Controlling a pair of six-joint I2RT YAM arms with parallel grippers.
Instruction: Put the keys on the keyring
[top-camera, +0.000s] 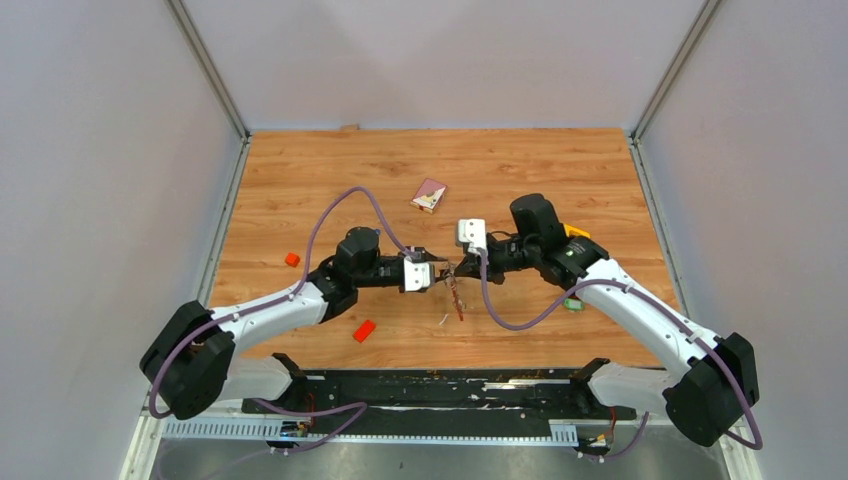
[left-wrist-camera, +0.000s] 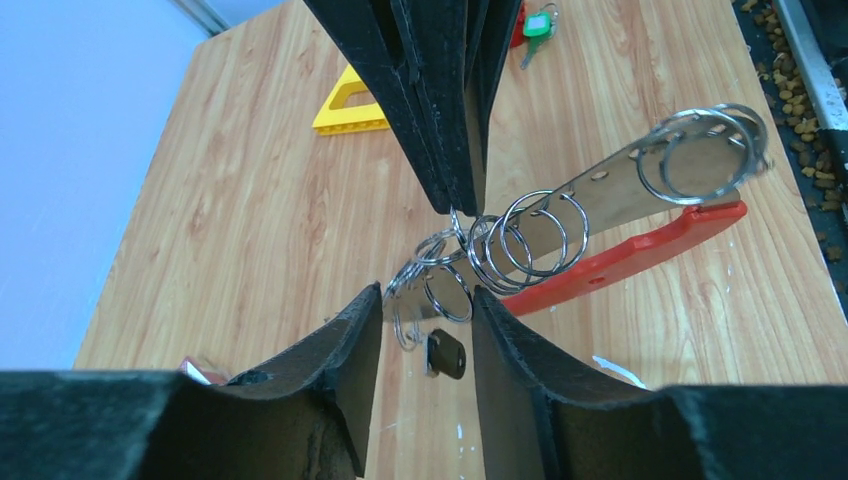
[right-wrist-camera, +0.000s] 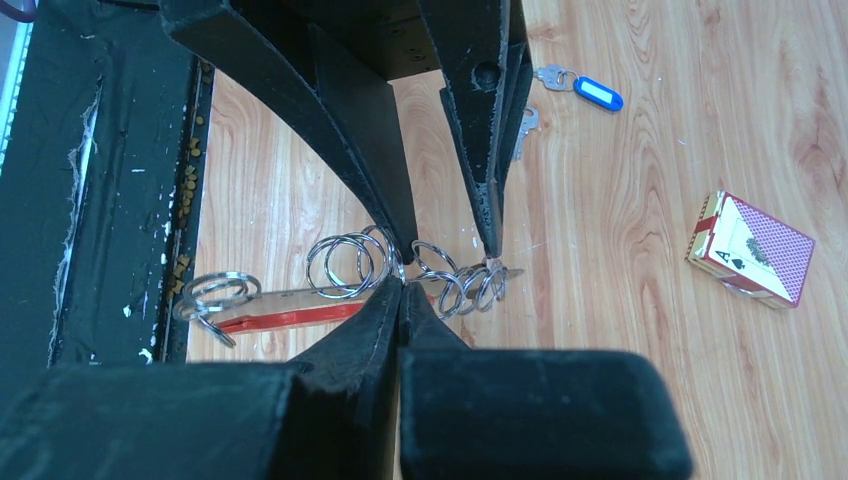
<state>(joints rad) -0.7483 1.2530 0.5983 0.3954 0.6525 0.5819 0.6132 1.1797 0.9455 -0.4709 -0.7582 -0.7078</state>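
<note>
The keyring is a grey strip with holes, a red strap and several wire rings, held above the table between both arms. My right gripper is shut on one ring near the strip's middle. My left gripper stands open, its fingertips straddling the strip's end and its rings. I cannot tell whether they touch. A black-tagged key hangs just below that end. The green-tagged key and the blue-tagged key lie apart on the wood. From above, the keyring dangles between the grippers.
A playing-card box lies behind the grippers. A flat red block and a small orange block sit on the left. A yellow piece lies near the right arm. The black base rail borders the near edge.
</note>
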